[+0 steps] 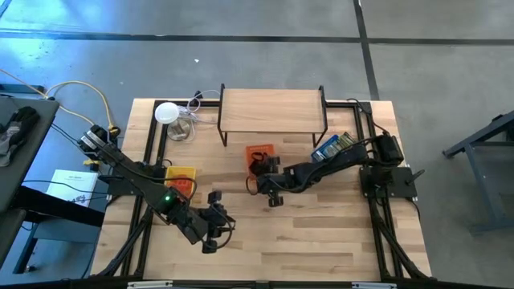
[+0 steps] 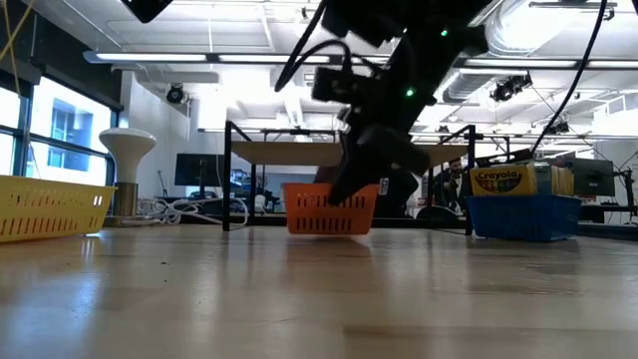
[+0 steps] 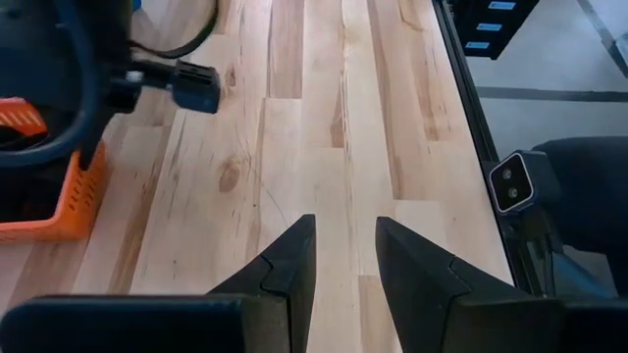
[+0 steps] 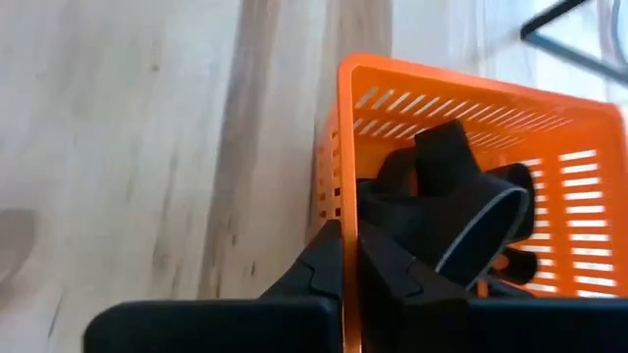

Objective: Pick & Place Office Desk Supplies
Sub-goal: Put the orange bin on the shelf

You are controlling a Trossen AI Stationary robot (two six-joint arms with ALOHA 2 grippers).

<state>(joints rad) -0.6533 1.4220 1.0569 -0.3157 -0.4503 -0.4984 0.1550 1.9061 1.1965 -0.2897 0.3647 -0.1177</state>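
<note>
While the right gripper (image 4: 350, 257) is clamped on the orange tray (image 4: 461, 108) wall, the left gripper (image 3: 345, 257) waits parted, empty. Black clips (image 4: 451, 211) inside look light and stiff, best pinched by an edge.

Pale wooden plank table (image 1: 321, 233) with black frame rails. Directly on it: orange slatted plastic tray (image 1: 259, 152) near the middle, yellow plastic tray (image 1: 181, 178) toward the left, blue plastic tray (image 2: 522, 215) at right, white round lamp (image 1: 166, 113), raised wooden shelf on black legs (image 1: 271, 110).

Grey concrete floor (image 1: 265, 20) around the table; windows (image 2: 60, 130) and ceiling strip lights (image 2: 150, 57) behind
</note>
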